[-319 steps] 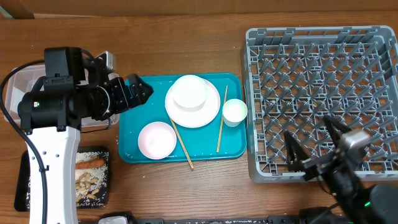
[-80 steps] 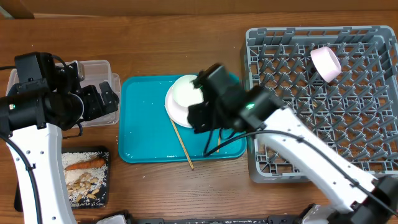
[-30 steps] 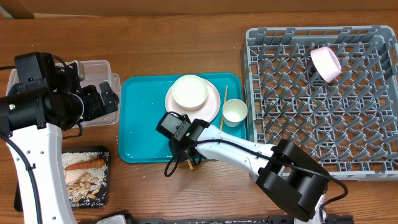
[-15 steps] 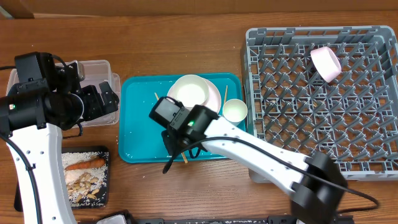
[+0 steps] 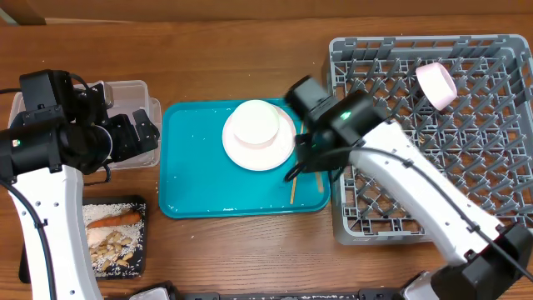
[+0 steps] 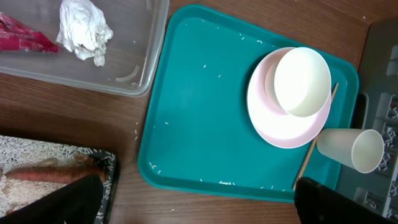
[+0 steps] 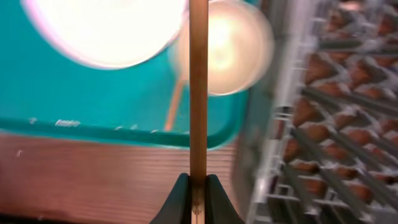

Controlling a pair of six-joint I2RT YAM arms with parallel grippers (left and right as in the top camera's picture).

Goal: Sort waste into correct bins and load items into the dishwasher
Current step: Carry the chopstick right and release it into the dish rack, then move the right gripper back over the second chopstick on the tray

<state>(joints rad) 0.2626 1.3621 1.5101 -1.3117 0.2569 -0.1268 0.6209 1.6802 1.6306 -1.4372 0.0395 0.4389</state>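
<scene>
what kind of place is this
Probably a tabletop dish-clearing station, like a cafeteria return: a grey dishwasher rack, a teal tray with plate and bowl, and a clear waste bin.

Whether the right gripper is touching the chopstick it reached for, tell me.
Touching. The right wrist view shows the chopstick pinched between the fingertips of the right gripper, with no gap on either side.

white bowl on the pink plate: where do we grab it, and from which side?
By the rim, from straight above, with one finger inside the bowl and one outside. It sits upright, mouth up, on the plate. That leaves the thin wall as the only part a pinch can close on, and the plate bars a low approach from the side. Probably best is the rim section facing the open tray, away from the cup.
</scene>
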